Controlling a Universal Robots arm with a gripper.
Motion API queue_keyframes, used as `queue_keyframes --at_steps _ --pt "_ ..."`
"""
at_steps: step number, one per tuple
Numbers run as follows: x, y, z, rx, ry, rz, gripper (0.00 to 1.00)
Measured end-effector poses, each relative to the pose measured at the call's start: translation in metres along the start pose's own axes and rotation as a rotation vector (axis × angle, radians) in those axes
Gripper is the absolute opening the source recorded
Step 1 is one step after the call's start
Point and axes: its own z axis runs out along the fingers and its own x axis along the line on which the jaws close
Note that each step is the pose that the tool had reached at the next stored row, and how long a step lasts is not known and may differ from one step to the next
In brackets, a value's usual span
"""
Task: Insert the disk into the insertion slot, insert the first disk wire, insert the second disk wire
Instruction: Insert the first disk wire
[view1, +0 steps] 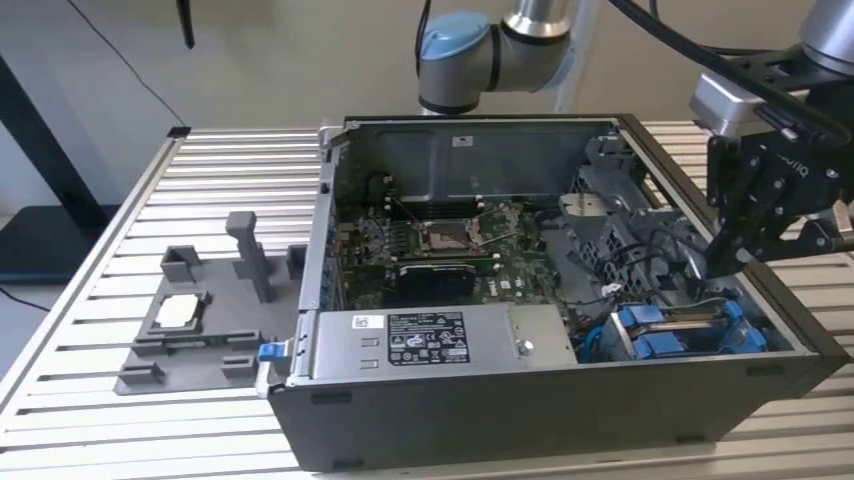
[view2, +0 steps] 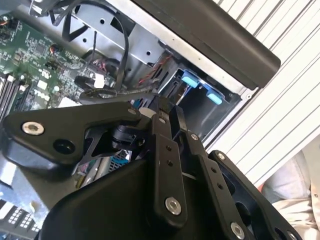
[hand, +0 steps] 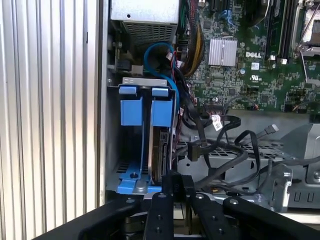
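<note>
The disk (hand: 159, 150) stands on edge in its bright blue carrier (hand: 145, 105) inside the insertion slot (hand: 112, 150), the grey bay at the case's corner. In the exterior view the blue carrier (view1: 681, 330) sits low in the case on the exterior view's right. My gripper (view1: 723, 262) hangs just above it with the fingers together. In the first wrist view the gripper (hand: 173, 176) has its tips at the disk's near edge, and I cannot tell whether they touch. A black wire ends in a loose connector (hand: 194, 150) beside the disk. Another wire carries a white tag (hand: 216, 122).
The open dark case (view1: 534, 420) holds a green motherboard (view1: 454, 240) and a labelled silver power-supply box (view1: 427, 340). Black cables (view1: 641, 270) loop between the board and the bay. On the slatted table at the exterior view's left, a grey fixture (view1: 147, 365) carries a small silver chip (view1: 180, 310).
</note>
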Motion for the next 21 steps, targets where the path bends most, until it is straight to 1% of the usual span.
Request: queue_keyframes --at_steps 4,5,9,14,16,21 --pt "0.0016 -0.0039 0.002 -0.0333 -0.0011 0.001 0.19" --pt "0.0019 -0.005 0.0028 -0.0396 -0.0014 0.001 0.19" --pt "0.0032 -0.009 0.0061 -0.0581 -0.002 0.002 0.19" --pt "0.0045 -0.0123 0.0098 -0.0866 -0.0031 0.003 0.19" --pt "0.0048 -0.0137 0.0118 -0.093 -0.0033 0.004 0.19" --pt "0.0054 -0.0177 0.0181 -0.1013 -0.0035 0.007 0.19"
